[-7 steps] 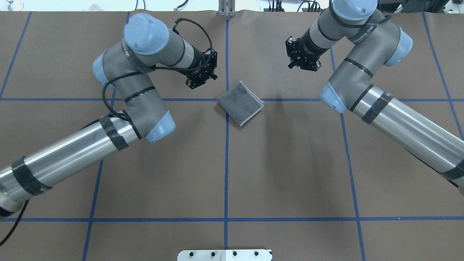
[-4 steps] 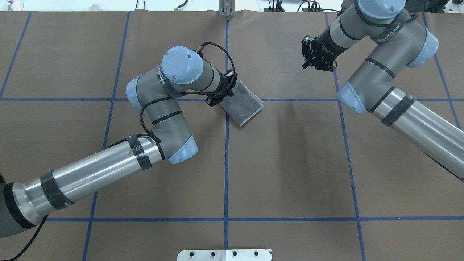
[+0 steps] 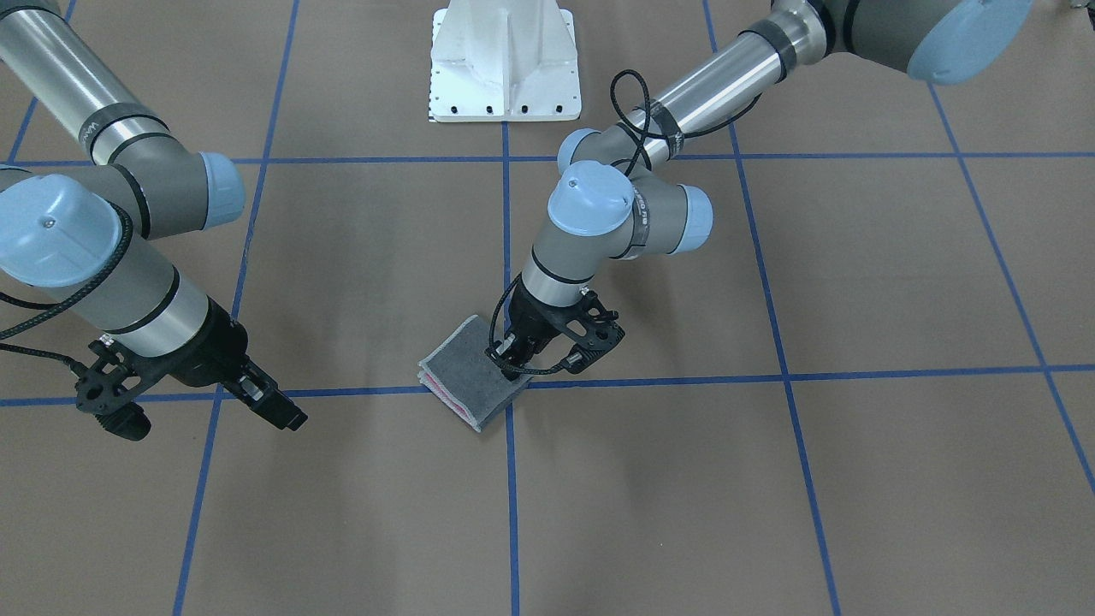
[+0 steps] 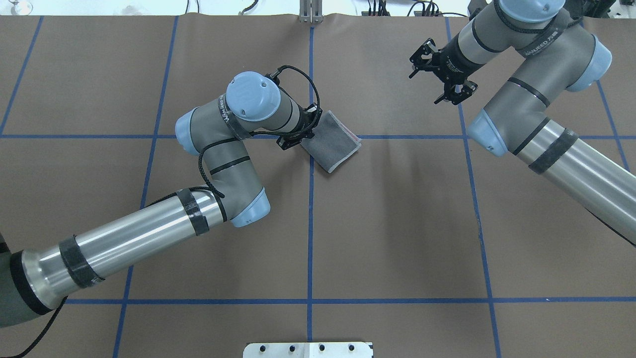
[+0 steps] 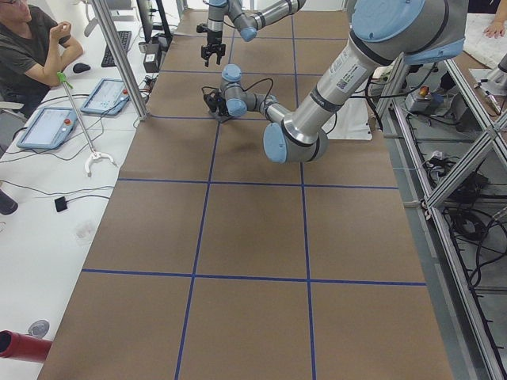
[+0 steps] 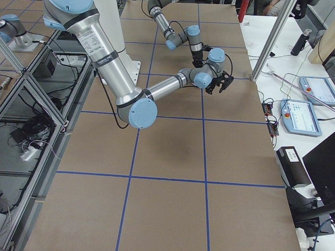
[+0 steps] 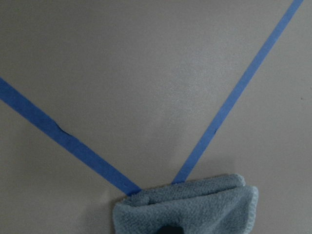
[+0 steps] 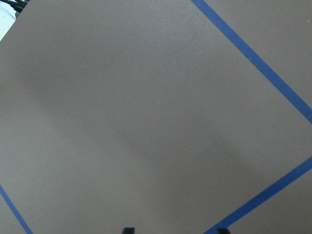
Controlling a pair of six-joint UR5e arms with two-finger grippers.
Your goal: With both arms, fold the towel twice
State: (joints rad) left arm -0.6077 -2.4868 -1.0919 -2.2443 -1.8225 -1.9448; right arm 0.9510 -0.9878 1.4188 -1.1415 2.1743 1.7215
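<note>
Swinging inward from its spot a second ago, the left arm has brought the left pincer down onto the towel. Over the last stretch it has barely shifted. The right arm has drawn back toward the far right of the tabletop, and the right pincer, which looked narrow before, now stands spread wide and clear of the surface.

The towel has not moved. It lies folded into a small thick packet, dark grey face up, where the centre blue tape line meets the far cross line. Most of the packet sits on the robot's right of the centre line. Its light hem runs round the edges, and a sliver of pink shows between the layers on the side away from the left arm.

From the front-facing camera, the left pincer bears on the corner of the towel nearest the arm. The left wrist camera shows the towel at the bottom of its view, with one dark spot sunk into the pile. The tips look drawn together, but whether cloth is caught between them cannot be told.

In the right wrist view two dark fingertips sit far apart over bare brown surface, well away from the towel.
</note>
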